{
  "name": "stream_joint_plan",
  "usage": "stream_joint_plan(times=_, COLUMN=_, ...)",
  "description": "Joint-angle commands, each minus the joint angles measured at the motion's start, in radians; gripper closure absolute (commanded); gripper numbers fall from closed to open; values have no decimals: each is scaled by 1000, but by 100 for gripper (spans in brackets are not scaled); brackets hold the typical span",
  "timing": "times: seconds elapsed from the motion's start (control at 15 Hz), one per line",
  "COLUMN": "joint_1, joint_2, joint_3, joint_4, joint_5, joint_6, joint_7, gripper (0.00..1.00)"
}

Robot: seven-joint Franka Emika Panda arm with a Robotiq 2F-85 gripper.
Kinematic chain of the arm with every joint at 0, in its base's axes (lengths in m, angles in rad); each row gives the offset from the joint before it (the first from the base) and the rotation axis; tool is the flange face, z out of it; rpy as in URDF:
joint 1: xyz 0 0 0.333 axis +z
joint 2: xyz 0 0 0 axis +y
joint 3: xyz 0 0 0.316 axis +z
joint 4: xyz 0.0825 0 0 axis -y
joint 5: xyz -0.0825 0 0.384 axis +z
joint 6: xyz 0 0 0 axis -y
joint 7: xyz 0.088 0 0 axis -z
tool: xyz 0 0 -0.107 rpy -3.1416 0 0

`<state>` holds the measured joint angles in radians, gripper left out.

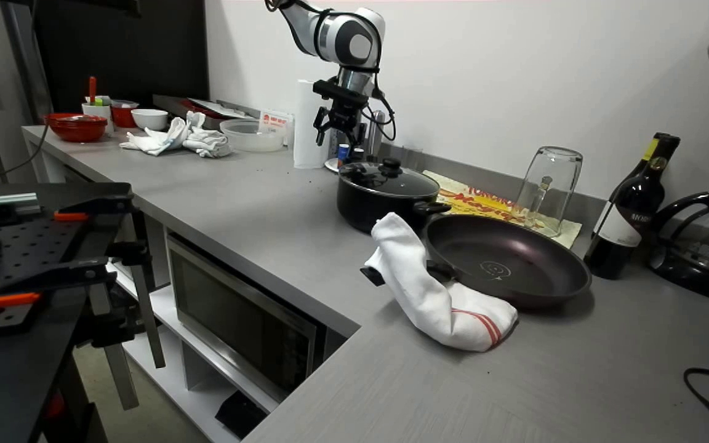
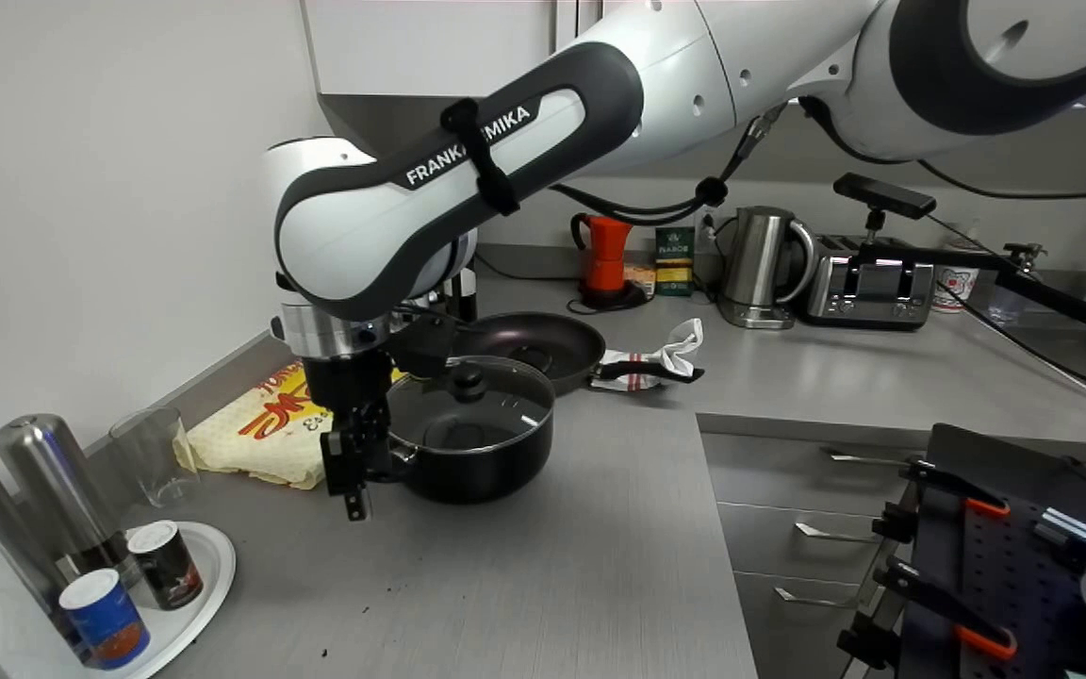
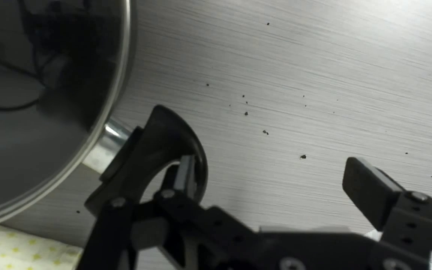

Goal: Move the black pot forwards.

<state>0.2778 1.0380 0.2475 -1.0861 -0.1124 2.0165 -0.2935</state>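
A black pot (image 2: pixel 496 467) stands upright on a grey tabletop (image 2: pixel 552 585), its knobbed glass lid (image 2: pixel 502 398) on, just beside a pan (image 1: pixel 517 261). A white towel (image 1: pixel 434 307) with red stripes lies at the pan's handle (image 2: pixel 666 370). The tool (image 3: pixel 268 165) points down at the side of the pot away from the pan. Its fingers (image 3: pixel 369 195) are spread wide: in the wrist view, one overlaps the loop of the pot's side handle (image 3: pixel 174 125), the other is well clear over the tabletop and its dark specks (image 3: pixel 303 156). Whether either touches the side handle cannot be told.
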Motion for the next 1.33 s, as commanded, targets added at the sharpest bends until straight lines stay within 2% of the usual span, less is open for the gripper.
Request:
stream_joint_plan(times=0.0, joint_1=-2, joint_2=22, joint_3=4, joint_4=32, joint_5=9, joint_6=-7, joint_7=-1, gripper=0)
stream_joint_plan(times=1.27, joint_1=4, joint_2=121, joint_3=-12, joint_4=163, joint_5=27, joint_6=-50, joint_7=-49, gripper=0)
